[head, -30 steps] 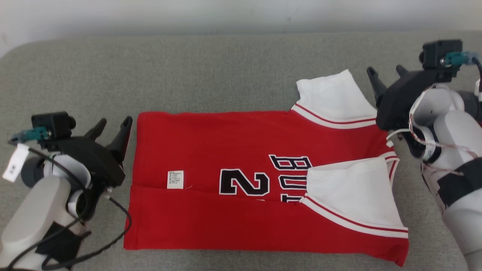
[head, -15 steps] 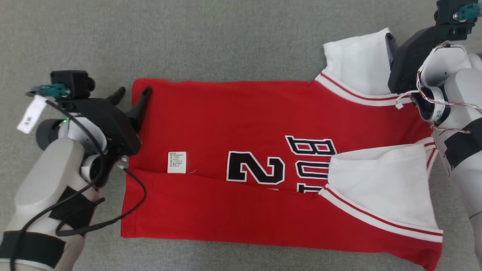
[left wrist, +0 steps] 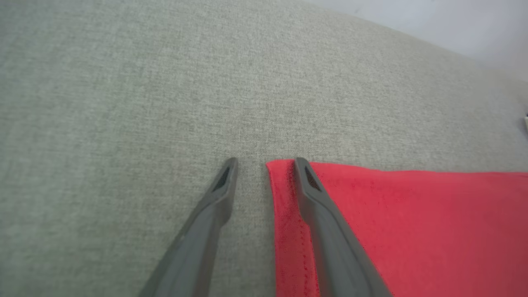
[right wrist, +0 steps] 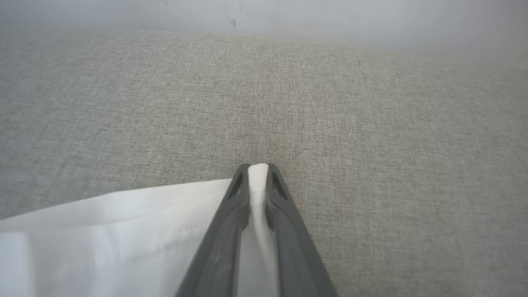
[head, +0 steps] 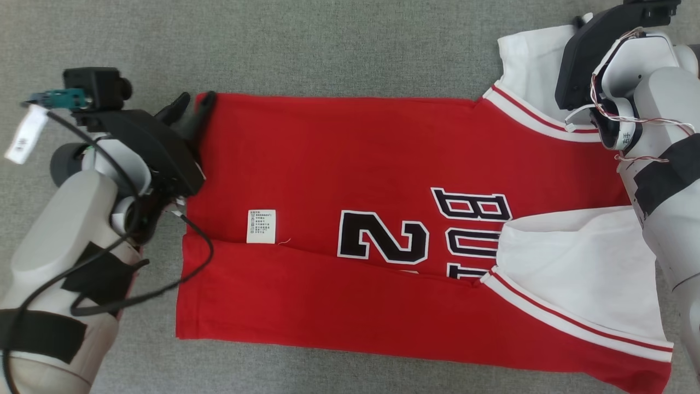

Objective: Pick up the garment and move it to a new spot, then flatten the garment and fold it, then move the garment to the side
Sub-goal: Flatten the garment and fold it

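Observation:
The garment (head: 350,158) is a red jersey with white sleeves, black lettering and a small white label, lying flat across the grey surface. My left gripper (head: 194,104) is at its far left hem corner. In the left wrist view this gripper (left wrist: 265,165) is open, one finger resting on the red cloth (left wrist: 412,231) and the other on the grey surface, with the hem edge between them. My right gripper (head: 575,24) is at the far white sleeve (head: 533,60). In the right wrist view it (right wrist: 258,169) is shut on a pinch of that white sleeve (right wrist: 123,222).
The grey fabric surface (head: 328,44) stretches away beyond the garment to a pale wall (right wrist: 288,12). A black cable (head: 197,257) from my left arm loops over the garment's left edge. A white tag (head: 22,137) hangs from the left wrist camera.
The head camera has tilted down. My left gripper reached the hem corner and its fingers narrowed around the edge. My right gripper moved onto the far sleeve and closed on it.

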Tool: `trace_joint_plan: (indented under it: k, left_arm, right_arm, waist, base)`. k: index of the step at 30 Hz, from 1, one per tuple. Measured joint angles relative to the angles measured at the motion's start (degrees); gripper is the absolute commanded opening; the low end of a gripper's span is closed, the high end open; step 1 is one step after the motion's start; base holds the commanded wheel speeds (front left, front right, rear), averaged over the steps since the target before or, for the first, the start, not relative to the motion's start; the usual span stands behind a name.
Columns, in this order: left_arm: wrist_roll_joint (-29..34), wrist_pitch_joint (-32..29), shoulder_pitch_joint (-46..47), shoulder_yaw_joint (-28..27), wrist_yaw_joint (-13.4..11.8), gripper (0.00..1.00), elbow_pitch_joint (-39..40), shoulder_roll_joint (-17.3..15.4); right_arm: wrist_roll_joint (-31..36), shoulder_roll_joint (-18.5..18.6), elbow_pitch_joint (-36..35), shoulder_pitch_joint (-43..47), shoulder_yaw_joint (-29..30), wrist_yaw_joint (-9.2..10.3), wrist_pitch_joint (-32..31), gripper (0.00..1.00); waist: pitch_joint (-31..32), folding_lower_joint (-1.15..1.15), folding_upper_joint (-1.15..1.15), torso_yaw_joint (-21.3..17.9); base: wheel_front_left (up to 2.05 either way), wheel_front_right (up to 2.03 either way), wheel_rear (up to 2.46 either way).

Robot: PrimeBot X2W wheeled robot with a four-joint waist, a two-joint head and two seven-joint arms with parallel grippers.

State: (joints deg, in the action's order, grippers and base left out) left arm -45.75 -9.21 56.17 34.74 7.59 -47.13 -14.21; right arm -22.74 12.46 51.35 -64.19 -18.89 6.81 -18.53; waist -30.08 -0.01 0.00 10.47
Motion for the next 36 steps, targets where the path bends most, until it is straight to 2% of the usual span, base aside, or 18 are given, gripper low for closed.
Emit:
trace_joint_plan:
  k: [1, 8, 19, 25, 31, 36]
  left_arm:
    - [-1.01, 0.01, 0.07, -0.18, 0.0, 0.0, -0.21, -0.01]
    - [-1.9, 0.19, 0.46, 3.22, -0.01, 0.0, -0.46, -0.2]
    - [-3.16, 5.32, 0.34, 4.71, 0.0, 0.0, -2.49, 0.0]
    - [-3.35, 7.43, -2.27, 6.78, 0.0, 0.0, -2.86, -0.2]
    - [-5.31, 9.88, -6.16, 8.53, 0.0, 0.0, -2.44, -0.96]
    - [-6.02, 11.36, -9.48, 9.57, 0.01, 0.0, -1.67, -2.83]
  right_arm:
    - [0.0, -0.08, 0.46, -0.07, -0.02, 0.0, 0.49, 0.0]
    - [0.01, 0.2, 4.34, -0.87, -0.03, -0.36, 2.92, 0.0]
    - [-0.08, 0.38, 8.29, -1.01, 0.55, -3.34, 10.5, 0.0]
    - [-1.76, -0.41, 9.7, 0.08, 1.38, -6.7, 14.86, 0.0]
    - [-4.14, -0.7, 9.9, 6.85, 2.29, -11.47, 19.76, 0.0]
    - [-5.41, -0.54, 9.78, 11.63, 2.71, -12.94, 22.88, 0.0]
  waist:
    - [-0.07, 0.0, 0.0, -0.07]
    - [1.21, 0.01, 0.0, -0.21]
    - [5.82, 0.01, 0.01, -0.24]
    - [9.08, 0.0, 0.0, -0.55]
    - [12.72, 0.0, 0.0, -1.14]
    - [15.98, 0.0, 0.0, -1.91]
  base:
    - [0.0, 0.0, 0.0]
    - [0.0, 0.0, 0.0]
    - [0.0, 0.0, 0.0]
    - [0.0, 0.0, 0.0]
    - [0.0, 0.0, 0.0]
    - [0.0, 0.0, 0.0]
